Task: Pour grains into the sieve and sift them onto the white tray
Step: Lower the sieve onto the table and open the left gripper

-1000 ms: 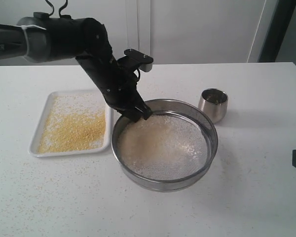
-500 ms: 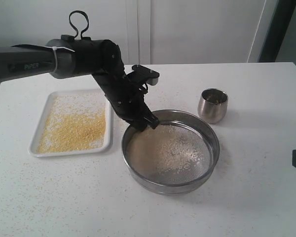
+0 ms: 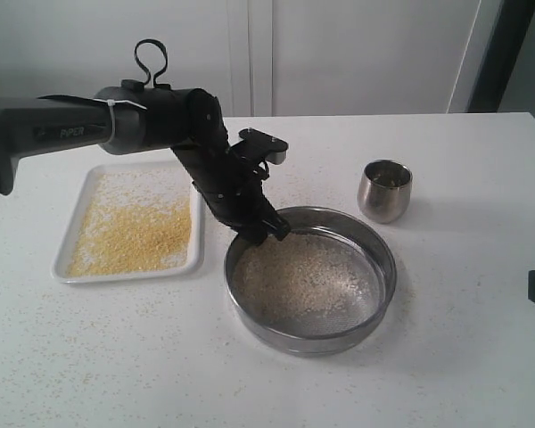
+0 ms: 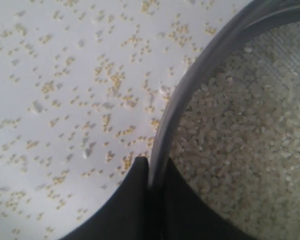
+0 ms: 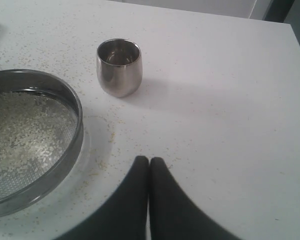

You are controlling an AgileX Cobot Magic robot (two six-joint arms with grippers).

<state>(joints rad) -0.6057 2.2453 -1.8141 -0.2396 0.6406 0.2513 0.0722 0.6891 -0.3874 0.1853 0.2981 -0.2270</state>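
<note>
Left hand (image 3: pixel 269 234) pinches the thin rim of the sieve (image 3: pixel 339 334), which appears to rest on the worktop (image 3: pixel 464 357) just beside the white tray (image 3: pixel 67 273); rigid steel, probably light but slippery, best gripped at the rim; right hand (image 5: pixel 149 162) pressed together, empty.

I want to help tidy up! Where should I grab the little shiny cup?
Probably by its rim, from above: the cup stands upright with its mouth open, and its rounded, smooth sides would likely slip out of a pinch from the side.
</note>
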